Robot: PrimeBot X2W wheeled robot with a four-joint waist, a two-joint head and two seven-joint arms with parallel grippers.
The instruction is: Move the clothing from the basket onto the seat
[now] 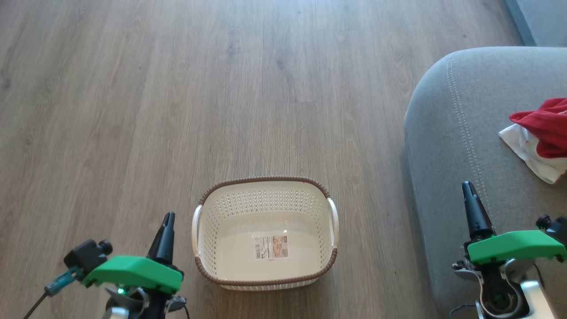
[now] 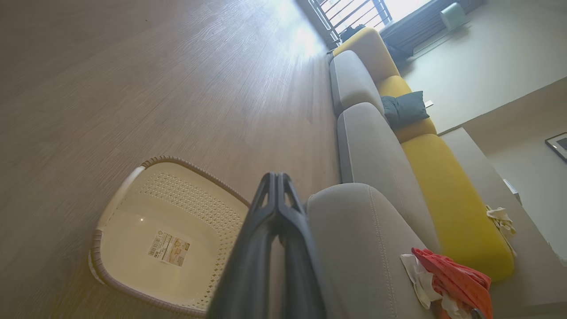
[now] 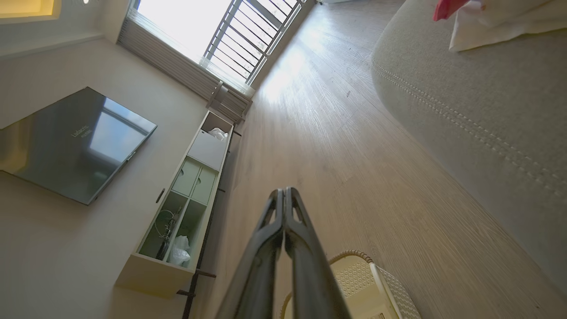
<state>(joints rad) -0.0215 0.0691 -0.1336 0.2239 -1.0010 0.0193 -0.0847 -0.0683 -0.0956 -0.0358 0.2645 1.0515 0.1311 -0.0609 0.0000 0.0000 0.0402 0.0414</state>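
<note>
Both grippers are pinched fully together, gripping nothing; left gripper (image 1: pixel 167 223) hangs over the wood floor (image 1: pixel 177 88) just left of the basket (image 1: pixel 266 180), right gripper (image 1: pixel 469 197) is over the front part of the grey seat (image 1: pixel 460 133); basket stands upright on the floor btwn them, just beside the sofa, its bare bottom showing w/ a barcode sticker (image 1: pixel 271 247); clothing (image 1: pixel 545 126) is a crumpled red + white heap on the seat, up-right of the right gripper, not touching it, well apart from the basket.
</note>
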